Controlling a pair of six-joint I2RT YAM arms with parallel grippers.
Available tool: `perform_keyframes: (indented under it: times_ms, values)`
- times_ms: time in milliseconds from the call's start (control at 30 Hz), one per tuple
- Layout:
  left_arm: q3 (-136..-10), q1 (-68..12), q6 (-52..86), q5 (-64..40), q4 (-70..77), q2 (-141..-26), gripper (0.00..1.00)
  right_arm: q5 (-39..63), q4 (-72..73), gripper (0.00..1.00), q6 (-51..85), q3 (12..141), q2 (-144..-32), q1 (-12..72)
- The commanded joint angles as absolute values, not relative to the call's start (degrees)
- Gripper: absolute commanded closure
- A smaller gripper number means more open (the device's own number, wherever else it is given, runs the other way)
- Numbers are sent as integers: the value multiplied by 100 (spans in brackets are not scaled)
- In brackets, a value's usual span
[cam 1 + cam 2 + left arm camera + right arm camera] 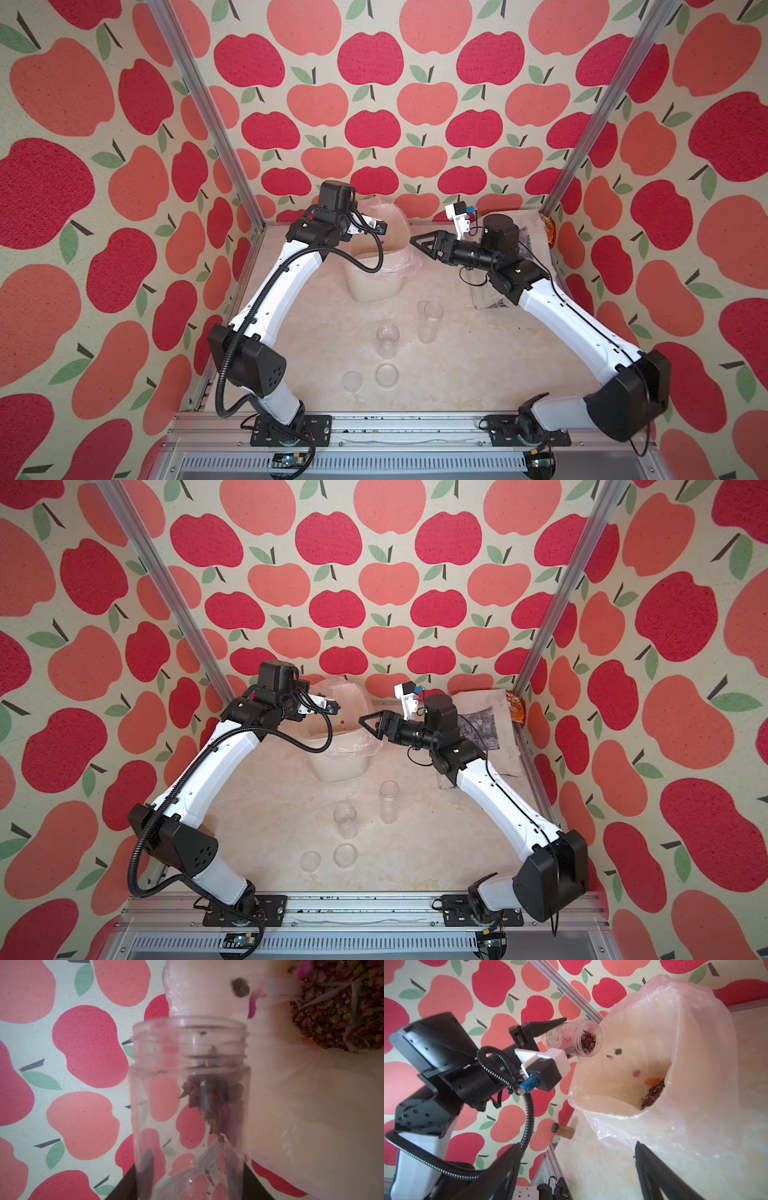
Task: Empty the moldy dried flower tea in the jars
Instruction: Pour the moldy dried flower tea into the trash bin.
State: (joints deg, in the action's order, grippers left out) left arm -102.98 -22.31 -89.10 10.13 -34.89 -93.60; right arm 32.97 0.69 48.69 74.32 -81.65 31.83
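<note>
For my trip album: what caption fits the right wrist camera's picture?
Left jaws tip an open jar sideways; dried flower tea spills into the lined bin.

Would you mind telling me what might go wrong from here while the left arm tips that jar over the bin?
1. The jar in the left gripper has its mouth over the opening of the lined bin, but if it drifts back, the tea may land outside.
2. A clump sits near the jar's mouth and may not fall out.
3. The open right gripper hovers close to the loose liner and might snag it.
</note>
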Motion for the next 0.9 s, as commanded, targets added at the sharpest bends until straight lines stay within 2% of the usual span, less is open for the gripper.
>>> perform_keyframes:
  times_ms: [0,167,333,867]
  values:
    - [-10126,-2099,-8131,37,-3451,-9039,100,3808,696,15,5773,8030,-8641,3157]
    - [-9810,-1952,-7921,-409,-3234,-8879,100,4191,874,26,6439,8962,-9519,3155]
    - [-9575,-1861,-7821,-692,-3012,-8740,100,4448,1602,35,7246,9347,-10121,3162]
    - [-9292,-1854,-7707,-1091,-2823,-8552,100,4737,2153,51,8037,10071,-10928,3601]
